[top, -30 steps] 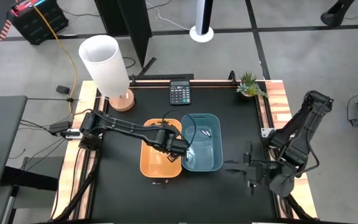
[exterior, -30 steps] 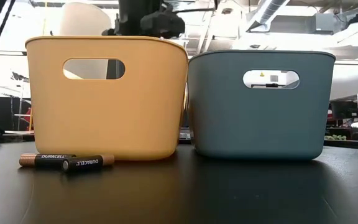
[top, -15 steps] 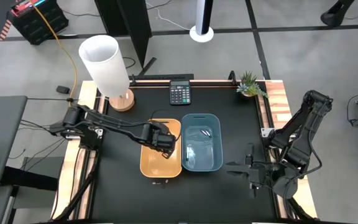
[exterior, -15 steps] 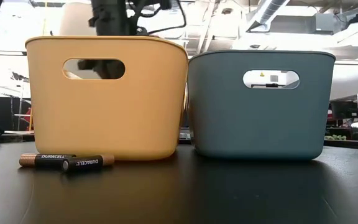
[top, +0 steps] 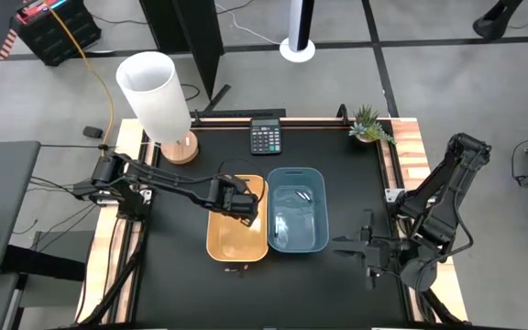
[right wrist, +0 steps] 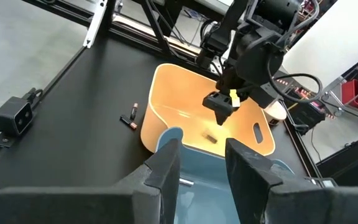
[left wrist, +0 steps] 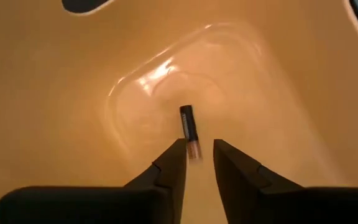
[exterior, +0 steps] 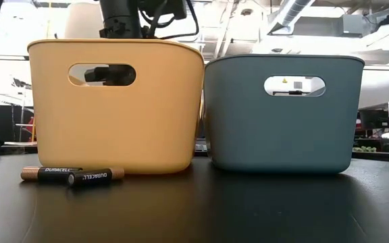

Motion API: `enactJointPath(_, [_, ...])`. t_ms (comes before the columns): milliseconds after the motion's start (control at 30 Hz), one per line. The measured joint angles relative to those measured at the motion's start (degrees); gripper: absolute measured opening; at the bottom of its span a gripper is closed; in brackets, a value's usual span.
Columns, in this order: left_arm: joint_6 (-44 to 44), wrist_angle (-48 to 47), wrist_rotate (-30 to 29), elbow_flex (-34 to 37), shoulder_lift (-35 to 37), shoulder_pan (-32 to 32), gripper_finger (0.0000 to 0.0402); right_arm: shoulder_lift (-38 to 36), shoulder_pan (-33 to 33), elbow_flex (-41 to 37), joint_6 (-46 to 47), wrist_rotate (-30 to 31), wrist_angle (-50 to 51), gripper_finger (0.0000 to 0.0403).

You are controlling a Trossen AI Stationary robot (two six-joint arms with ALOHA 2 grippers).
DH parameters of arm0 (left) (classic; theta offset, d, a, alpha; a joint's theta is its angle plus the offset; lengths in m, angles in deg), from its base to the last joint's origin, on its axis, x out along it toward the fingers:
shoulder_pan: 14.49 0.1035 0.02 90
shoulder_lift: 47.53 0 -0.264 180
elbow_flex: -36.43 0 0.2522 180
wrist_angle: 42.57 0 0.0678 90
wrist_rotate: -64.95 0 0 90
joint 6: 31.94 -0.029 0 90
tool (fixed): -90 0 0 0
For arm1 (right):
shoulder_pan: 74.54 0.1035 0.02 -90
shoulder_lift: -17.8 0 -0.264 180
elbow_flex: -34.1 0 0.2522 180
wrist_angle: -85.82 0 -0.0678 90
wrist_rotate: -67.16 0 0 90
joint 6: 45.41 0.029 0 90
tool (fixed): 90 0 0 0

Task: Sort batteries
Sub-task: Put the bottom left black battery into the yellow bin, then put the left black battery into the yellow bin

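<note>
My left gripper [top: 237, 198] hangs open inside the top of the orange bin [top: 220, 240], fingers pointing down. In the left wrist view one dark, copper-ended battery [left wrist: 189, 127] lies on the bin floor just past the fingertips [left wrist: 197, 155]. The right wrist view shows that battery [right wrist: 209, 138] apart from the gripper [right wrist: 221, 106] above it. Two more dark coppery batteries [exterior: 49, 173] [exterior: 94, 177] lie on the table before the orange bin's near wall. Silvery batteries [top: 302, 195] rest in the blue bin [top: 312, 240]. My right gripper [top: 371, 251] waits open near the table's right edge.
A black calculator [top: 265, 137] lies at the far edge, and a small potted plant [top: 368, 124] stands at the far right corner. A white lamp [top: 157, 96] stands on a wooden base at the far left. Bare black tabletop lies between the blue bin and my right gripper.
My left gripper has moved from over the seam between the two bins toward the table's left and far side. It now hangs over the middle of the orange bin. The bins and the two batteries on the table have stayed put.
</note>
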Motion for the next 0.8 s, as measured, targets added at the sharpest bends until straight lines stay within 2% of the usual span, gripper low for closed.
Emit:
enactJointPath(233, [-3.08, -0.73, -1.4, -1.25, 0.9, -1.25, 0.0123, 0.0, 0.0, 0.0, 0.02, 0.0, -0.02, 0.0141])
enactJointPath(433, [-9.79, -1.31, -6.76, -7.85, 5.62, -5.19, 0.0141, 0.0, 0.0, 0.0, -0.09, 0.01, -0.15, 0.0141])
enactJointPath(600, [-10.31, -1.27, -12.19, -11.61, 8.76, -13.46, 0.0123, 0.0, 0.0, 0.0, -0.09, 0.0, -0.09, 0.0141])
enactJointPath(800, [-10.02, 4.05, -16.78, -11.87, 6.68, -26.63, 0.0089, 0.0, 0.0, 0.02, -0.56, 0.0, 0.04, 0.0141])
